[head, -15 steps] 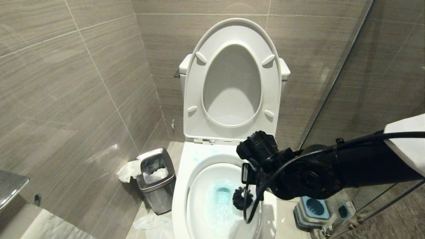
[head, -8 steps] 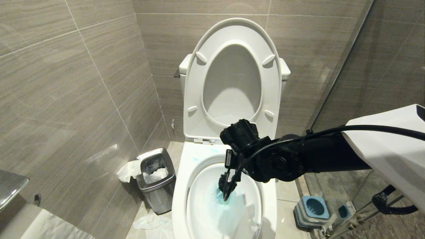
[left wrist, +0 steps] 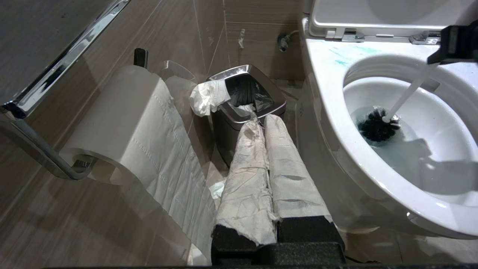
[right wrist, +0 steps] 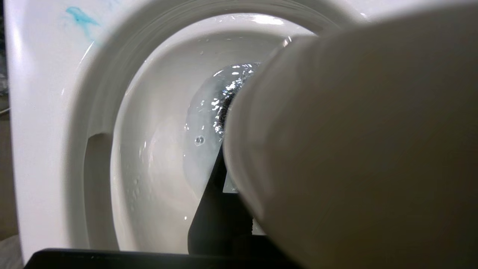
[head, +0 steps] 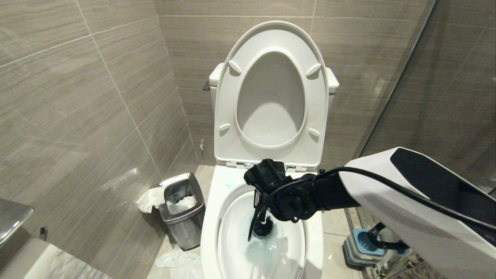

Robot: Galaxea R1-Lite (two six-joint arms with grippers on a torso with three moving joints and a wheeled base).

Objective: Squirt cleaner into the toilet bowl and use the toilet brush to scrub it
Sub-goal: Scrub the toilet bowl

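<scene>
The toilet brush sits head-down in the blue-tinted water of the toilet bowl, its handle clamped in the right gripper, where a hard stroke could splash cleaner over the rim.

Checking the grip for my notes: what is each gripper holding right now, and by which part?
The right gripper holds the toilet brush by the upper end of its white handle, bristle head down in the toilet bowl. The left gripper is shut on nothing.

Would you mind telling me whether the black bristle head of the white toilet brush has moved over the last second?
Yes. The black bristle head has swept from the right side of the white ceramic toilet bowl leftward and toward the raised seat's hinges.
</scene>
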